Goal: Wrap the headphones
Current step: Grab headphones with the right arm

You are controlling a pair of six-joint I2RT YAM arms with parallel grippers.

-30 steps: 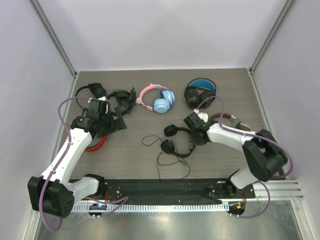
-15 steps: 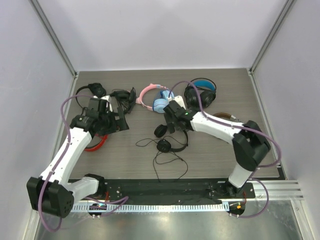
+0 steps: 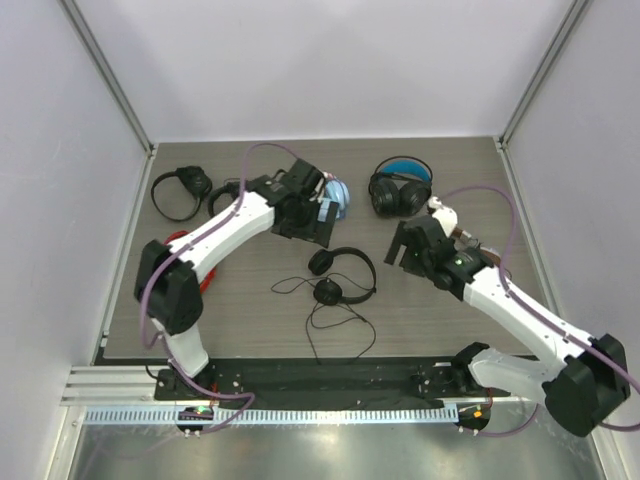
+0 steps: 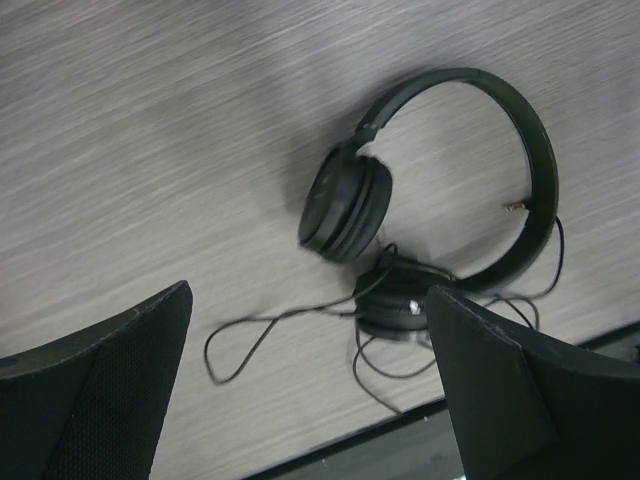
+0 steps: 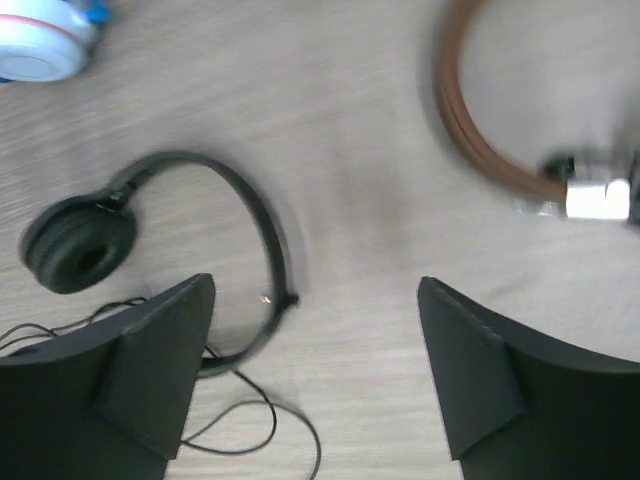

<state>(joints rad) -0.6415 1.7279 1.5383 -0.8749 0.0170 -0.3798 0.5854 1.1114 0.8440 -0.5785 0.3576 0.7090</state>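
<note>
- My left pincer [image 4: 308, 300] is wide open and holds nothing. My right pincer [image 5: 315, 285] is too.
- The headphones [image 3: 340, 275] lie under the left pincer, beside the right.
- I think the loose cable [image 3: 338, 335] could catch a finger and drag them.

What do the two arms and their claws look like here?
The left arm and right arm have white link shells with black joints, each trailed by a loose purple cable. The left claw and right claw are black with broad, wedge-shaped fingers. No markings legible.
</note>
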